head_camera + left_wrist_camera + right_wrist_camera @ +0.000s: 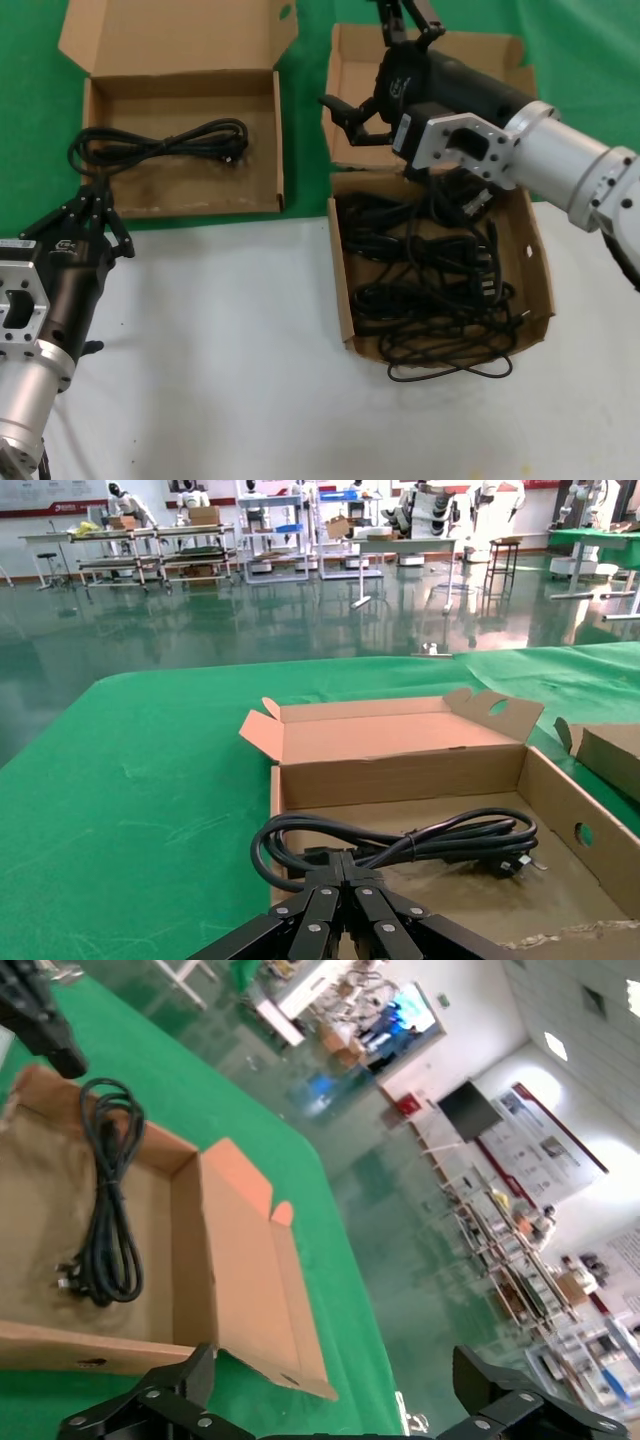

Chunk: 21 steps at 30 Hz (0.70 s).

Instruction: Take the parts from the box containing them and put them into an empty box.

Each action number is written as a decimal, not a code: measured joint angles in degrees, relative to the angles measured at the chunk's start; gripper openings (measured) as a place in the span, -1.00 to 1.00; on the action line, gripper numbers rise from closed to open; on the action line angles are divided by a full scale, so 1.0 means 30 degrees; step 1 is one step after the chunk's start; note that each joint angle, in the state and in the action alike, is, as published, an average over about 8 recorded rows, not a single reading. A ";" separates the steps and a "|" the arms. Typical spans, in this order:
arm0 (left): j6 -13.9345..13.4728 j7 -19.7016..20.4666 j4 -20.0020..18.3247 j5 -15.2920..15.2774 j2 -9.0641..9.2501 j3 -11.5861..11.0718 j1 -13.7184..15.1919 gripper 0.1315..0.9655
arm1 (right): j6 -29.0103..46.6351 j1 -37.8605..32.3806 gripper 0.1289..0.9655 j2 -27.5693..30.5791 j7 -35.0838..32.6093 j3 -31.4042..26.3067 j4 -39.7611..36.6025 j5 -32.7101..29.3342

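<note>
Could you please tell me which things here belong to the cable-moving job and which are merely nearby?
Job:
- full box of tangled cables
- wide box holding one cable bundle
- right gripper, open
- left gripper, shut

Nearby:
- green cloth
- white tabletop

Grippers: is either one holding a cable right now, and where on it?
Neither. The right gripper is open over the full box's lid, empty. The left gripper is beside the cable, not gripping it.
</note>
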State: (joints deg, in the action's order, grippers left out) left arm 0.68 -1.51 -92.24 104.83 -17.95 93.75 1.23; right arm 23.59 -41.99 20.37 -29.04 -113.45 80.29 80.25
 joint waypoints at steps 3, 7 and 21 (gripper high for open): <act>-0.0004 0.0008 0.0003 -0.0010 0.0004 -0.0012 -0.0007 -0.97 | -0.0139 0.0275 0.07 0.0005 0.0180 0.0138 0.0101 0.0138; -0.0013 0.0028 0.0011 -0.0033 0.0015 -0.0039 -0.0023 -0.97 | -0.0446 0.0810 0.07 -0.0047 0.0553 0.0417 0.0237 0.0436; -0.0055 0.0122 0.0046 -0.0135 0.0061 -0.0165 -0.0099 -0.58 | -0.1869 0.3343 0.98 -0.0242 0.2304 0.1732 0.0919 0.1813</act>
State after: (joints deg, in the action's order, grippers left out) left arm 0.52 -1.14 -92.10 104.43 -17.76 93.26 0.94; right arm 17.98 -31.96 19.64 -22.13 -108.26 83.05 85.69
